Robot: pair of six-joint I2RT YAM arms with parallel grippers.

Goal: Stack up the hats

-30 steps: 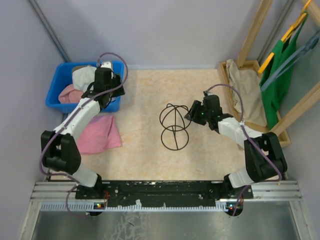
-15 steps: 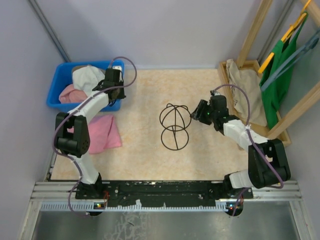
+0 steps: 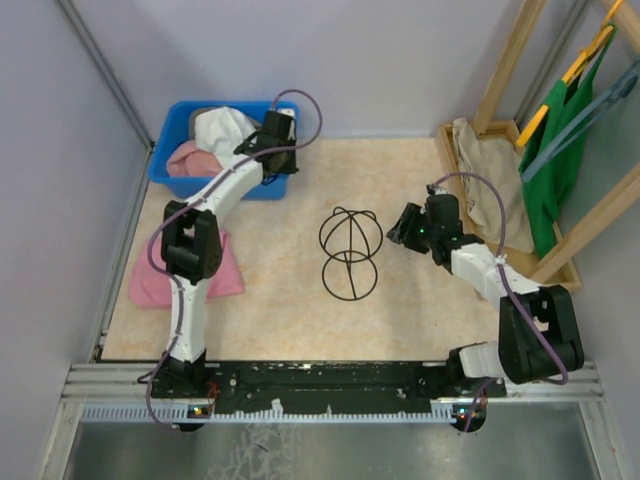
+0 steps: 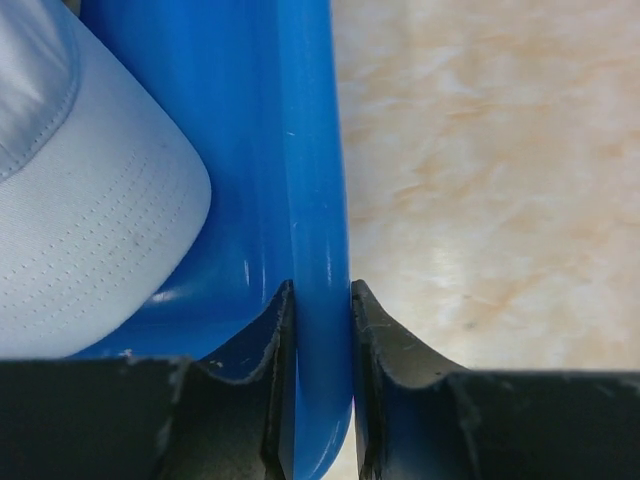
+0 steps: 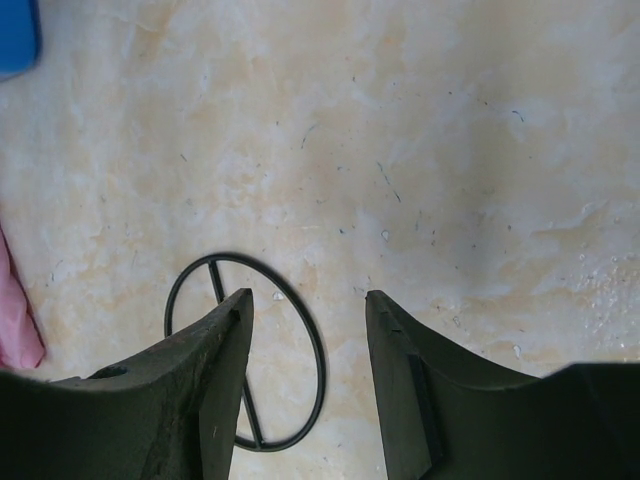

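- L gripper clamped on bin wall, not on a hat.
- White cap + pink cap lie inside bin; tan cap shows behind white one; black cap not visible, maybe buried.
- R gripper open, empty, over table near wire stand.
- Risk: dragging w/ this thin pinch could tip bin, spill caps, or slip off slick plastic.

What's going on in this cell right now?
The left gripper is clamped on a wall of the blue bin, not on a hat. A white cap and a pink cap lie inside that bin. The right gripper hangs open beside the wire stand, holding nothing. Nothing is on the stand yet, so no stacking has started.
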